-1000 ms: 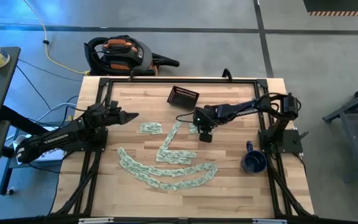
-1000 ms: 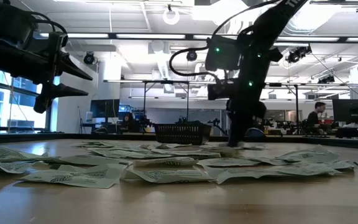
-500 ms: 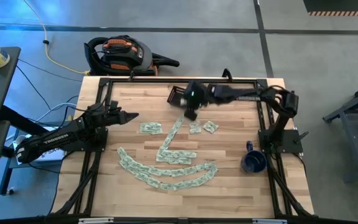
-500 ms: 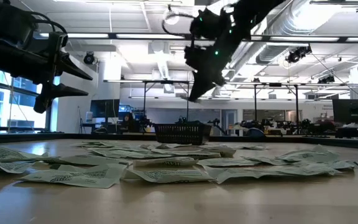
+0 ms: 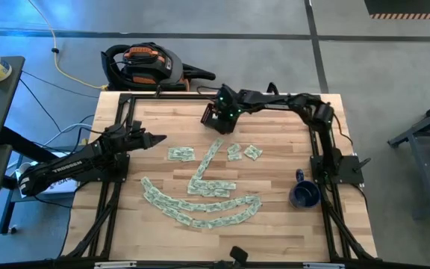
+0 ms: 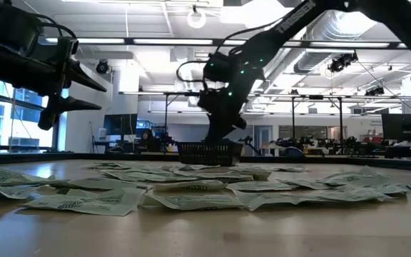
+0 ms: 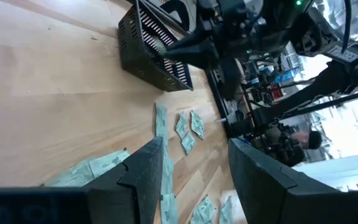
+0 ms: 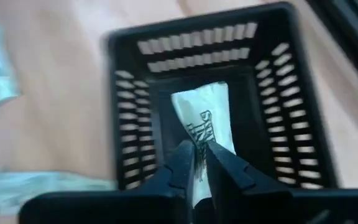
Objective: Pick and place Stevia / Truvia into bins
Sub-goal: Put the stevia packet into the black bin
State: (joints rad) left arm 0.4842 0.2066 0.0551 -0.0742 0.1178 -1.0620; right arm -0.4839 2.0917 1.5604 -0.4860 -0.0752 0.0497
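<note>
The low view shows the nearest sachets [image 6: 191, 200] lying flat across the table [image 6: 277, 235], their print too blurred to read. Beyond them stands the basket [image 6: 207, 153] at the far edge; its inside is hidden from this height. From above, some sachets [image 5: 200, 202] lie in a curved band near the front edge, with many others in an L-shaped line and small groups between it and the basket [image 5: 216, 113].

The right gripper [image 5: 223, 119] hangs directly over the basket. In the right wrist view its fingers [image 8: 182, 163] are pinched on 1 sachet [image 8: 201, 127], which hangs inside the basket [image 8: 278, 81]; the sachet's lower end is cut off behind the fingers, so whether it touches the floor cannot be told. The left gripper [image 5: 155, 138] hovers at the table's left side with its jaws spread and empty.

1 second ago the right gripper was down among the loose sachets; half a second ago it was raised near the basket; now it is over it. The left arm has not moved.
</note>
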